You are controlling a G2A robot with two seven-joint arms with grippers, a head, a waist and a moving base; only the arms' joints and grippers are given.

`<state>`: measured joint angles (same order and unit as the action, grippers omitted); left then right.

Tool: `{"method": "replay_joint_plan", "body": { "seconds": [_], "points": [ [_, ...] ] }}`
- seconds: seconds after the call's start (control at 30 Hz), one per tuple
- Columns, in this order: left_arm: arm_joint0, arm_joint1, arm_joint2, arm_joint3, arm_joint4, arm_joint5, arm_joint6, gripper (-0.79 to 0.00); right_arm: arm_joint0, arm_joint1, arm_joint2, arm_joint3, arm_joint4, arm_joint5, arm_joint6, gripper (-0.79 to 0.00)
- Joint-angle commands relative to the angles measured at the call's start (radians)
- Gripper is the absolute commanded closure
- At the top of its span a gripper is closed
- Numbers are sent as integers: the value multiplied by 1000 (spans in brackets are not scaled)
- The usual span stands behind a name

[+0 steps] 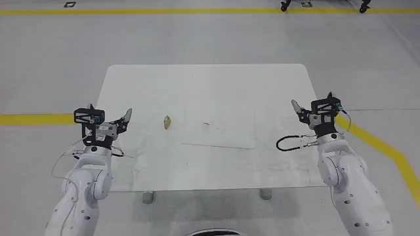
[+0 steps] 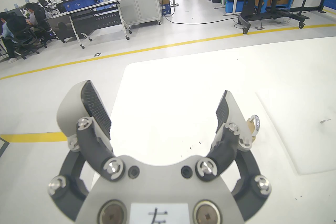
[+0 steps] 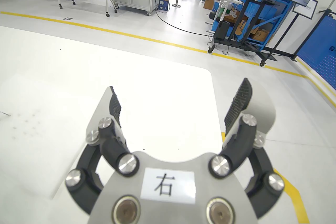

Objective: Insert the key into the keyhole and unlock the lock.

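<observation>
A small brass padlock (image 1: pixel 167 122) lies on the white table (image 1: pixel 197 78), left of centre. In the left wrist view the padlock (image 2: pixel 254 126) peeks out just beyond one finger of my left gripper (image 2: pixel 157 93). The small metal key (image 1: pixel 206 124) lies apart from it, near the table's middle, on a thin white mat (image 1: pixel 220 137); the key (image 2: pixel 325 121) is small and thin. My left gripper (image 1: pixel 107 117) hovers open at the table's left edge, holding nothing. My right gripper (image 1: pixel 314 107) hangs open near the right edge and is empty too (image 3: pixel 179 88).
The mat (image 2: pixel 302 135) covers the table's middle. A black cable loop (image 1: pixel 289 144) lies by the right arm. Yellow floor tape (image 1: pixel 197 11) runs around the table. Wheeled racks (image 3: pixel 249 25) and desks stand far off in the room.
</observation>
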<state>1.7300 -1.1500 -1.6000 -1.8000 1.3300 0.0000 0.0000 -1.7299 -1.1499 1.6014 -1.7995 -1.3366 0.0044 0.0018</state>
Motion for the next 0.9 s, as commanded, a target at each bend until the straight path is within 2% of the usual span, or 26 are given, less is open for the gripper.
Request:
{"method": "replay_joint_plan", "body": {
  "seconds": [0.0, 0.13, 0.33, 0.87],
  "points": [
    [0, 0, 0, 0, 0, 0, 0, -785, -1, 0, -7, -9, -42, 9, 13, -785],
    [0, 0, 0, 0, 0, 0, 0, -785, 28, -3, -64, -12, -102, -23, 41, -785],
    [0, 0, 0, 0, 0, 0, 0, -785, 140, -13, -185, 58, -99, -139, 72, -785],
    [0, 0, 0, 0, 0, 0, 0, -785, 469, -78, -564, 403, -26, -437, 140, -785]
  ]
}}
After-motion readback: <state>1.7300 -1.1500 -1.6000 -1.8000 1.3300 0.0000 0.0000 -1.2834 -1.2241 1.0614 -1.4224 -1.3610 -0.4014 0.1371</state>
